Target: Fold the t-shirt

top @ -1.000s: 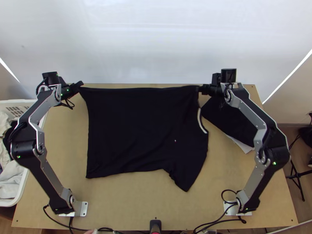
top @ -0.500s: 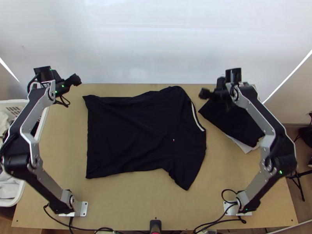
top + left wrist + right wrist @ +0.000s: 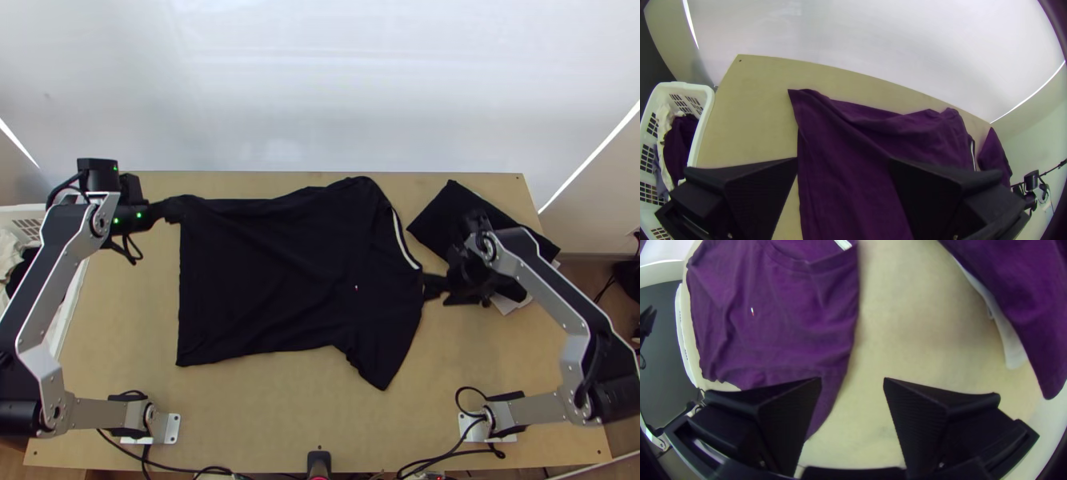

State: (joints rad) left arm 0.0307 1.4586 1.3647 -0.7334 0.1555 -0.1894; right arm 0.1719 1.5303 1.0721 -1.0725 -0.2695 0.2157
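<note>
A black t-shirt [image 3: 276, 276] lies folded lengthwise on the table, its hem at the left, its collar and a sleeve at the right; it looks purple in the wrist views. My left gripper [image 3: 172, 211] is over the shirt's far left corner. In the left wrist view that gripper [image 3: 844, 166] stands open above the hem side of the shirt [image 3: 853, 178]. Beside the collar edge is my right gripper [image 3: 436, 286], just right of the shirt. In the right wrist view the same gripper [image 3: 852, 384] is open, with shirt [image 3: 773, 338] under one finger and bare table between the two.
Another dark folded cloth [image 3: 444, 218] lies at the table's far right, over something white [image 3: 510, 302], partly below the right arm. A white basket of clothes [image 3: 706, 102] stands beyond the table's left edge. Bare wood [image 3: 272, 408] runs along the near side.
Both grippers have let go of the shirt's far edge, whose collar end has dropped into a slanted line. The left then came back to the hem corner; the right moved nearer along the collar side.
</note>
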